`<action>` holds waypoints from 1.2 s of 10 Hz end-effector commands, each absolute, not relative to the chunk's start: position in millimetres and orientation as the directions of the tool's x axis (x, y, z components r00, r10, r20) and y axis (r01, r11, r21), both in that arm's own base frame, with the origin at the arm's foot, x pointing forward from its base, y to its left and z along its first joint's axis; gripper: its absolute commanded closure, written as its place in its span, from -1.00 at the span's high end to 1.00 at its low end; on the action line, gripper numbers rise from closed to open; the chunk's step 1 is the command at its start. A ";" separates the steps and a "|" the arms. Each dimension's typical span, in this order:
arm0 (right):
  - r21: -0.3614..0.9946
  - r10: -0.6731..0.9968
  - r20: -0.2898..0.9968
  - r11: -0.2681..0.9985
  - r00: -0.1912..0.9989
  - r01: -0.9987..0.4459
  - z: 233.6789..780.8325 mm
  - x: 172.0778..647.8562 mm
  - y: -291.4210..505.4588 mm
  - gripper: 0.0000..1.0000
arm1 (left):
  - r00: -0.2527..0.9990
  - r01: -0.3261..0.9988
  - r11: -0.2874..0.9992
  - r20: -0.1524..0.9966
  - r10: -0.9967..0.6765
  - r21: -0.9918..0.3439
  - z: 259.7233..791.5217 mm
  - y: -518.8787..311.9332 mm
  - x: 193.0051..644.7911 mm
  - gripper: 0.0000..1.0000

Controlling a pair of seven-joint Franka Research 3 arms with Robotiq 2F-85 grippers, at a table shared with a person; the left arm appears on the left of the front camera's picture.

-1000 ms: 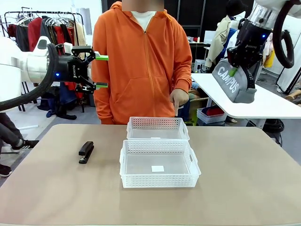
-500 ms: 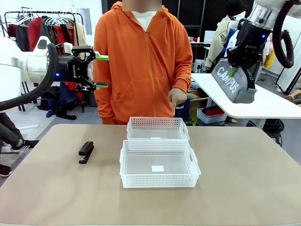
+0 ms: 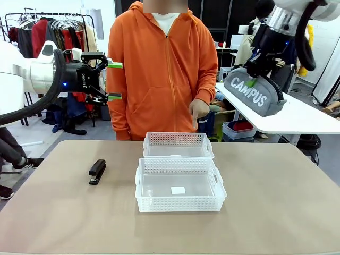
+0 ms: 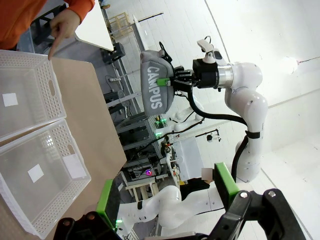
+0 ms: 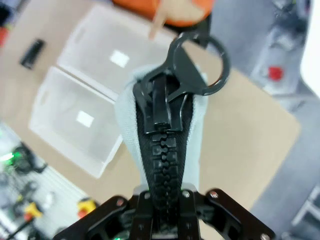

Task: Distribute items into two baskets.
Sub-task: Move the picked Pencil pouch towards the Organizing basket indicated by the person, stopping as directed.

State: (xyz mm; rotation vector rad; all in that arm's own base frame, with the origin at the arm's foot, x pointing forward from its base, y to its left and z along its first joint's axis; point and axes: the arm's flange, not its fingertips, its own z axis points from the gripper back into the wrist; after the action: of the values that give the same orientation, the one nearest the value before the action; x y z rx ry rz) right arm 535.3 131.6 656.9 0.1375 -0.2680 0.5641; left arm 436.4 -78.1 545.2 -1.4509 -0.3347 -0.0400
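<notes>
Pouch point(image 3: 254, 95) swung left; stapler point(image 3: 97, 171), baskets point(image 3: 180, 204) on tan table point(image 3: 276, 207), clothes rack point(image 3: 48, 27) behind

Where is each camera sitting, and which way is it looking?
Front view: between the arms, robot's side, looking across the table at the person; left gripper and right gripper show raised.
Left wrist view: on the left arm, looking across the two baskets toward the pouch; its own open fingers show.
Right wrist view: on the right arm, looking down past the held pouch at the table; its shut gripper shows.
Both wrist views share the baskets and the person's pointing hand.
</notes>
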 end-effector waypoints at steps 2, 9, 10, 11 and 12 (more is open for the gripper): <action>-0.020 0.751 0.255 0.634 0.610 -0.773 668.0 551.1 153.4 -1.00 | 0.953 0.232 0.122 0.251 0.173 -0.965 547.3 -78.4 435.6 1.00; -0.244 0.957 0.249 0.210 0.149 -0.947 649.8 548.8 223.1 -1.00 | 0.953 0.232 0.122 0.251 0.173 -0.965 547.3 -78.4 435.6 1.00; -0.291 0.966 0.234 0.177 0.110 -0.940 642.2 547.5 234.5 -1.00 | 0.953 0.232 0.122 0.251 0.173 -0.965 547.3 -78.4 435.6 1.00; -0.292 0.974 0.211 0.141 0.081 -0.946 639.3 549.8 246.0 -1.00 | 0.953 0.232 0.122 0.251 0.173 -0.965 547.3 -78.4 435.6 1.00; -0.275 0.975 0.218 0.112 0.051 -0.955 634.0 551.7 257.3 -1.00 | 0.953 0.232 0.122 0.251 0.173 -0.965 547.3 -78.4 435.6 1.00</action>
State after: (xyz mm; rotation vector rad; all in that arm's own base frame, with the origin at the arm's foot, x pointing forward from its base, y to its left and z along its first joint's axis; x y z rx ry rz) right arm 550.4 255.2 642.5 -0.0546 -0.3755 1.4237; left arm 436.5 -78.1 545.2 -1.4506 -0.3348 -0.0399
